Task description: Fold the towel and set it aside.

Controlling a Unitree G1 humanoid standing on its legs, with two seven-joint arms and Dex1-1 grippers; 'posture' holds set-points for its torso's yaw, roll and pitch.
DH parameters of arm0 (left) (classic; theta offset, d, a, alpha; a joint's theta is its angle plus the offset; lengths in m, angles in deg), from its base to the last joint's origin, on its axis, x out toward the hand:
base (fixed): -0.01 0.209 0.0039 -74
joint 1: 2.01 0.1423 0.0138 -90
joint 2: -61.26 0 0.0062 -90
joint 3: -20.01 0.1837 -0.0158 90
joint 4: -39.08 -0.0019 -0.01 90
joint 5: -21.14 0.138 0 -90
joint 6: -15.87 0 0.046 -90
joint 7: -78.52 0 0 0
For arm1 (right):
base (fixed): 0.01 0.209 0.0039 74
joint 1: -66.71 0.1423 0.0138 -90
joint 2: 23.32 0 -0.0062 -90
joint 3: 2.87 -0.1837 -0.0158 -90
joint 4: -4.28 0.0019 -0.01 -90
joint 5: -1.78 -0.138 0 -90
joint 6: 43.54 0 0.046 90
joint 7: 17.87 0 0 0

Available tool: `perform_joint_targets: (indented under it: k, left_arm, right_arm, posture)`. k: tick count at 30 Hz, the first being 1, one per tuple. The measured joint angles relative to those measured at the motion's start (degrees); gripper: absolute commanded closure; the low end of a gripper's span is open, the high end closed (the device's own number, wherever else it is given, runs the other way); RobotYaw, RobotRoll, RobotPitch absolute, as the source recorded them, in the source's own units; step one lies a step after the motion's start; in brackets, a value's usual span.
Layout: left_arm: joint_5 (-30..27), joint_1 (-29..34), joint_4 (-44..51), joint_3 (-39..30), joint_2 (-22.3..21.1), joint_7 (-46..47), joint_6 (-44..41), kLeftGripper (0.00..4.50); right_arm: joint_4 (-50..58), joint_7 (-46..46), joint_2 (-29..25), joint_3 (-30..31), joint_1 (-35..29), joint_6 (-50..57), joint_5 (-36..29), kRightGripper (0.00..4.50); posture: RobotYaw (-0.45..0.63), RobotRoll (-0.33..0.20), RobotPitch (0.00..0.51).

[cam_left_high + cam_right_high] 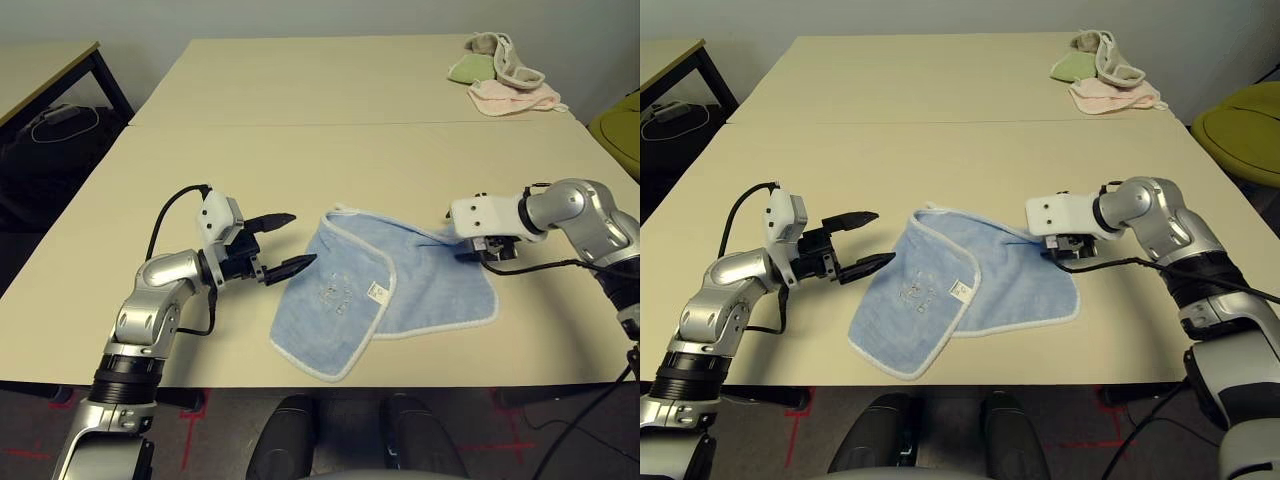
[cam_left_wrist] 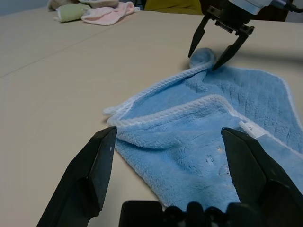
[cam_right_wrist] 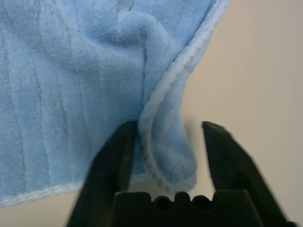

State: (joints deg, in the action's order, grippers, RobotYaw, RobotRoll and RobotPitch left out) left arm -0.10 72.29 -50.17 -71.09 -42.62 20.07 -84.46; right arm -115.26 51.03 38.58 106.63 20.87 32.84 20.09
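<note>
Both forearms were silver metal with ribbed black collars at the joints. Each wrist carried a white boxy housing, and from it rose a gripper of two black, tapered, pointed fingers: the left gripper (image 1: 285, 243) and the right gripper (image 2: 219, 46). Black cables looped from each housing back along the arm

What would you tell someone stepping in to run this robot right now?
Left gripper: open, empty, hovering beside the towel's left edge.
Right gripper: fingers straddle a bunched fold at the towel's far right corner, not yet pinched.
Towel: on the near table, left part already folded over.
Left: grip the corner, finish folding, set it aside. The other cloths lie at the far right.
</note>
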Motion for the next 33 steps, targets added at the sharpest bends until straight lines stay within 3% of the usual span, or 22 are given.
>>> perform_joint_targets:
  k: [5,16,28,33]
  left_arm:
    - [0.0,0.87,1.34,0.01,0.49,1.03,-0.23,0.0]
    - [-0.17,1.28,2.73,0.02,0.89,1.92,-1.15,0.0]
    - [-0.45,1.28,2.8,0.11,0.93,1.89,-2.18,0.0]
    - [-3.65,0.62,3.99,-0.17,2.02,3.59,-7.37,0.0]
  right_arm:
    - [0.15,0.38,-0.03,0.0,0.17,0.01,-0.04,4.46]
    - [0.38,2.23,-0.73,-0.15,2.22,0.79,-1.2,4.46]
    - [3.43,3.42,-0.58,-5.42,3.57,7.84,-9.75,4.46]
    - [5.04,3.4,-0.58,-6.47,3.73,9.13,-11.06,4.46]
  posture:
    - [0.16,0.0,0.095]
    - [0.15,0.0,0.091]
    - [0.12,0.0,0.087]
    - [0.11,0.0,0.084]
